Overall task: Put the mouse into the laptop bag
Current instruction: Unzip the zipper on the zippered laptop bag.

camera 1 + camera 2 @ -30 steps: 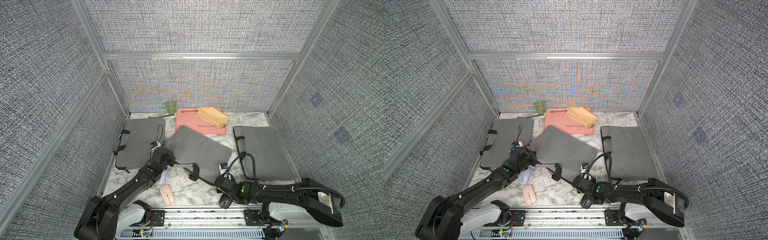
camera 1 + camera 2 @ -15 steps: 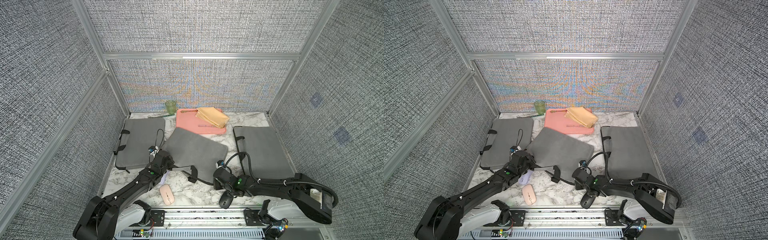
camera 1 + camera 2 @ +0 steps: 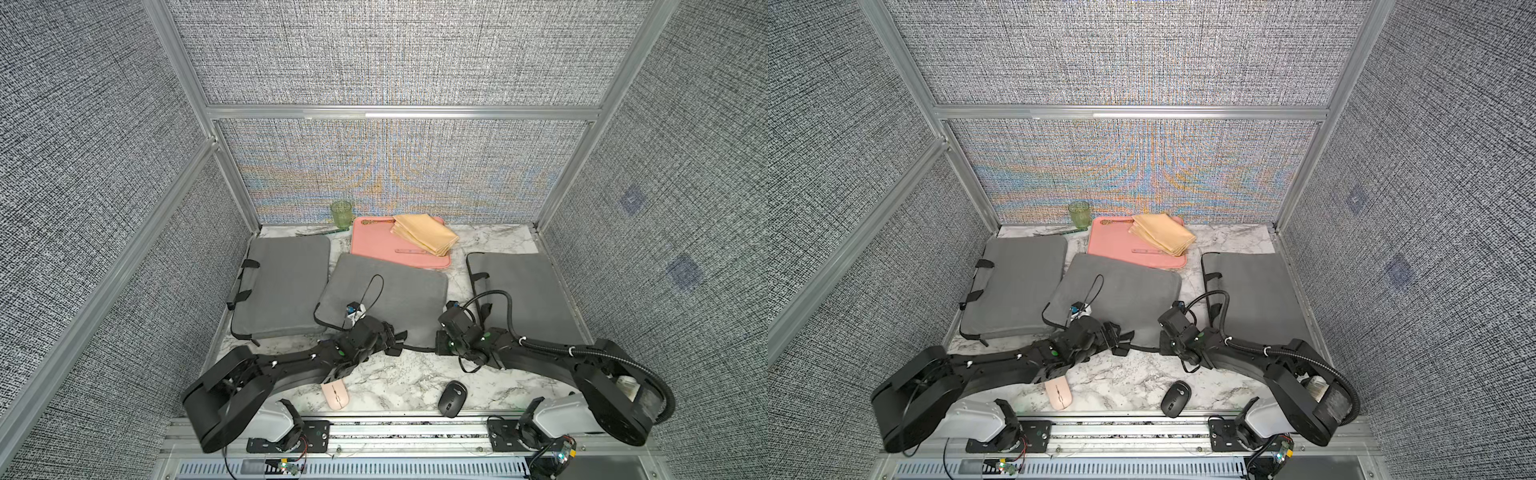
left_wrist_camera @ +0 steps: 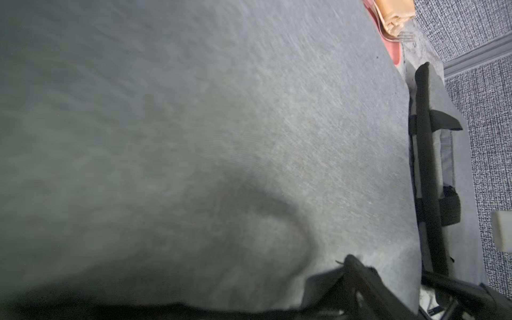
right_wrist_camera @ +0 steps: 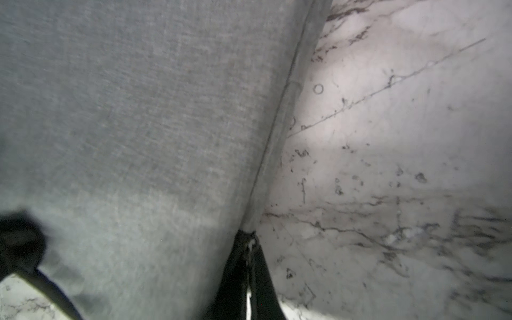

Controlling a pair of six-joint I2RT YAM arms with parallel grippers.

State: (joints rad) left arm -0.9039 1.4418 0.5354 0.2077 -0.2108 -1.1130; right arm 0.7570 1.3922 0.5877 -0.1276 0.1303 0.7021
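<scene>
- At the front of the white marble-patterned tabletop (image 3: 399, 374), a pink oval mouse (image 3: 335, 395) lies partly under the left arm. A black oval mouse (image 3: 452, 398) lies well apart to its right. Both are outside any bag.
- Middle of the table: a grey fabric laptop bag (image 3: 399, 291) lies flat and skewed, with its far edge on a pink rectangular tray (image 3: 386, 245).
- Left gripper (image 3: 395, 338): at the bag's near edge. In the wrist view its dark fingers (image 4: 360, 279) stand spread, with nothing seen between them.
- Right gripper (image 5: 249, 266): tips pressed together, pinching the bag's edge seam at its near right corner.
- A curved shadow (image 4: 263, 235) shows on the bag's fabric. I cannot tell what causes it.
- A black strap (image 3: 419, 348) runs between the two grippers.
- Two more grey bags lie flat, one at the left (image 3: 282, 286) and one at the right (image 3: 519, 291).
- On the tray lies a folded yellow cloth (image 3: 424, 233), and beside the tray stands a green glass tumbler (image 3: 341, 214).
</scene>
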